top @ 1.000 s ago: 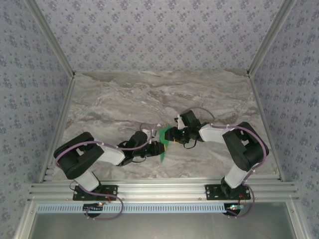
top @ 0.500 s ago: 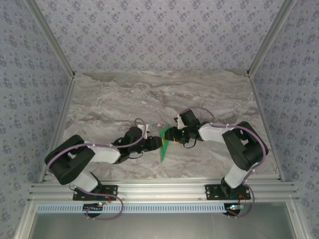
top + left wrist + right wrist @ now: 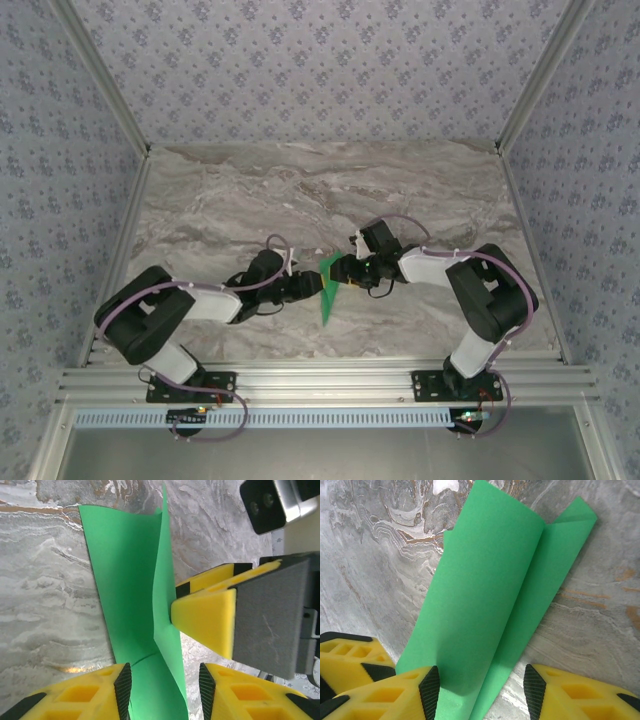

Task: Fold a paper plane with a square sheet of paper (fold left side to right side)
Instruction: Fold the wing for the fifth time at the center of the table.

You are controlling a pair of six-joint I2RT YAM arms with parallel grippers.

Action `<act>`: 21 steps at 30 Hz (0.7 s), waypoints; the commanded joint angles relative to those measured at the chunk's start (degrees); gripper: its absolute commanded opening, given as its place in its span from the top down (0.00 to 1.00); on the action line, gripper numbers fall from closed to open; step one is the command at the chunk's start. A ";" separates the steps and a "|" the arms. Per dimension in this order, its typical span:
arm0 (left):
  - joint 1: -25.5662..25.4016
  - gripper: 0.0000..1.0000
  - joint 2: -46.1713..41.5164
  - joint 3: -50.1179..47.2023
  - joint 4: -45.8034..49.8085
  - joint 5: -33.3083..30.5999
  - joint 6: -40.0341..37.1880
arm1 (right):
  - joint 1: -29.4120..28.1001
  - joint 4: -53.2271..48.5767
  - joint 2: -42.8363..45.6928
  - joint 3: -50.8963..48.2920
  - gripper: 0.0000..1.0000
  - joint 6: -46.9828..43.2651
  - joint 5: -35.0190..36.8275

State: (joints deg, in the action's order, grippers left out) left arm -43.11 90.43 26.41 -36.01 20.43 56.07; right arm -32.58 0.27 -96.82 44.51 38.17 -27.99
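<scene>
Step in hand, as judged: folding the left side over. The sheet of paper [image 3: 327,292] stands part-folded near the middle of the table [image 3: 230,200], one flap raised. The left gripper [image 3: 165,680] and right gripper [image 3: 477,685] straddle it, fingers apart, unclamped. Next: grip the flap, lay it rightward, align the edges.

You have a grey-brown marble-patterned table [image 3: 300,190] boxed in on three sides by walls [image 3: 320,70] papered in blue-grey with small repeating sprigs, probably floral. Bare aluminium posts [image 3: 105,85] run up the corners, and a slotted aluminium rail [image 3: 330,380] crosses the near edge under even light.
</scene>
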 commanded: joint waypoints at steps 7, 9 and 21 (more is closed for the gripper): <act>0.35 0.64 5.24 4.23 -3.10 3.39 0.62 | -0.71 -2.47 -3.17 -1.29 0.47 -1.03 4.52; 0.39 0.70 6.19 4.75 -3.08 3.33 0.62 | -0.64 -2.39 -3.15 -1.31 0.47 -1.01 4.52; 0.97 0.93 6.16 5.99 1.01 1.90 -1.81 | 2.73 0.28 3.05 -1.53 0.42 -1.61 0.58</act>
State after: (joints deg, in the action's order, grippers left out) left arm -42.65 96.90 30.83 -36.27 22.72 56.01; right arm -31.75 0.84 -95.83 43.90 37.91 -28.58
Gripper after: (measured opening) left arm 0.073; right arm 0.575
